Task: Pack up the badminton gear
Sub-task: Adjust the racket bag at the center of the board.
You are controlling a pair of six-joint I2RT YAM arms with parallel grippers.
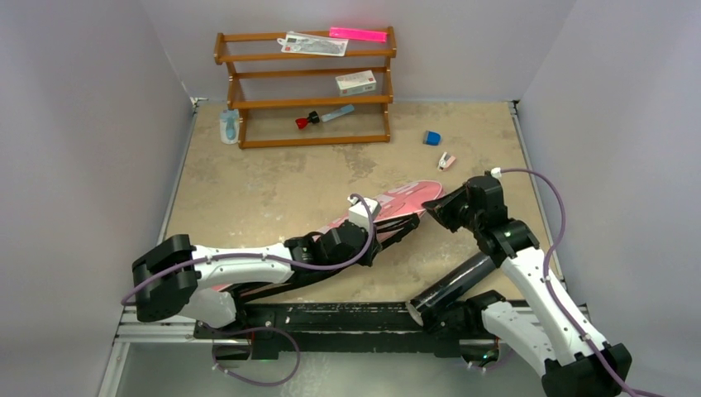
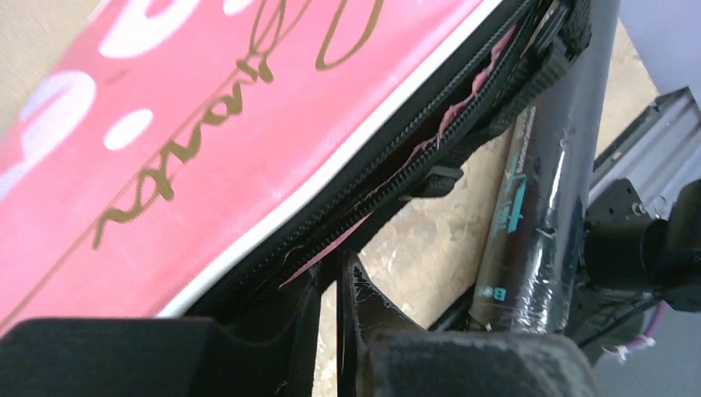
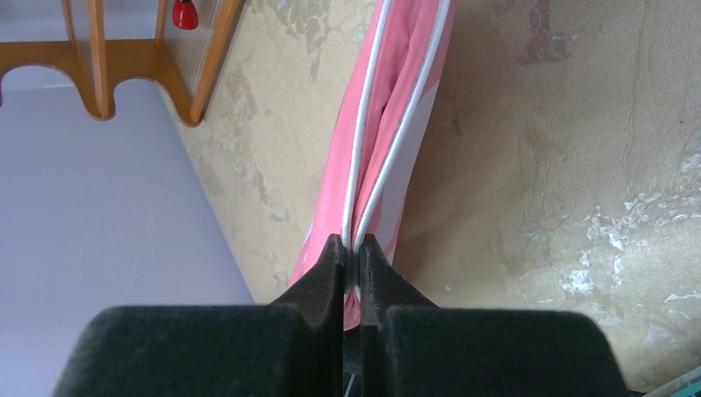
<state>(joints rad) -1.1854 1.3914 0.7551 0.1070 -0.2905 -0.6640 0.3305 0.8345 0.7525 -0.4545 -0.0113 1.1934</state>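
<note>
**Pink racket bag** (image 1: 402, 197): far end held up off the table (image 1: 248, 186), slanting across its middle.
**Right tool** (image 3: 353, 248): clamped on the white-piped edge at the bag's far end.
**Left tool** (image 2: 339, 285): at the bag's zip (image 2: 388, 178). The fingers are a slit apart, and you cannot tell whether they pinch anything.
**Zip:** gaping here, with pink lining showing.
**Black tube** (image 2: 529, 207): outside the bag, just beside its zip edge.
**Handling, as judged:** the step looks like zip work. Hold the right clamp firm so the bag lies taut. Take the pull squarely, draw along the line of teeth, and watch that the lining does not snag.
</note>
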